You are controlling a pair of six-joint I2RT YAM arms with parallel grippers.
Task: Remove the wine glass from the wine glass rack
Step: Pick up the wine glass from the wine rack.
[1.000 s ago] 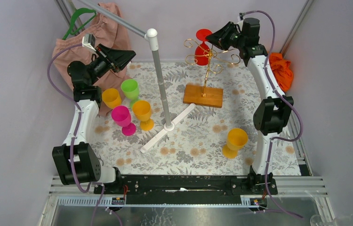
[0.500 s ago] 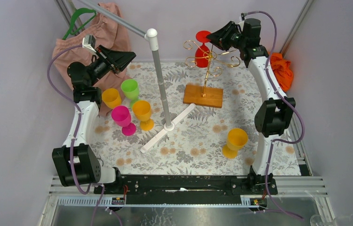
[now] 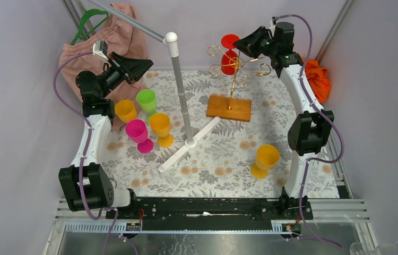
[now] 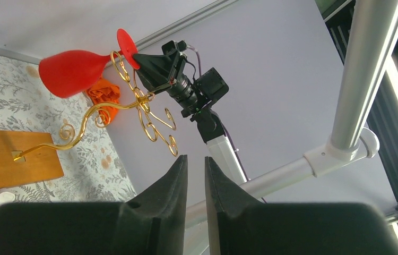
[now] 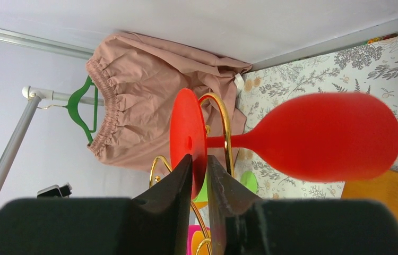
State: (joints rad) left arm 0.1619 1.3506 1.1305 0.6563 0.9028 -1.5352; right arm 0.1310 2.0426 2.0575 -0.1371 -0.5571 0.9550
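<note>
The red wine glass (image 3: pixel 228 57) hangs upside down on the gold wire wine glass rack (image 3: pixel 232 79), which stands on a wooden base (image 3: pixel 229 108) at the back of the table. My right gripper (image 3: pixel 238 45) is up at the rack's top. In the right wrist view it (image 5: pixel 197 159) is shut on the rim of the glass's round foot (image 5: pixel 186 133), and the bowl (image 5: pixel 324 137) points away to the right. My left gripper (image 3: pixel 148 64) is held high at the back left, far from the rack. Its fingers (image 4: pixel 196 159) are a narrow gap apart with nothing between them.
A tall white-and-grey pole stand (image 3: pixel 181 90) with a cross foot (image 3: pixel 189 142) stands left of the rack. Yellow (image 3: pixel 126 110), green (image 3: pixel 146 99), orange (image 3: pixel 161 126) and pink (image 3: pixel 137 131) cups cluster at the left. Another orange cup (image 3: pixel 266 158) stands front right. A pink garment (image 3: pixel 117 32) hangs back left.
My right gripper has shifted slightly at the rack's top and its jaws have closed on the glass's foot. The left arm has barely moved.
</note>
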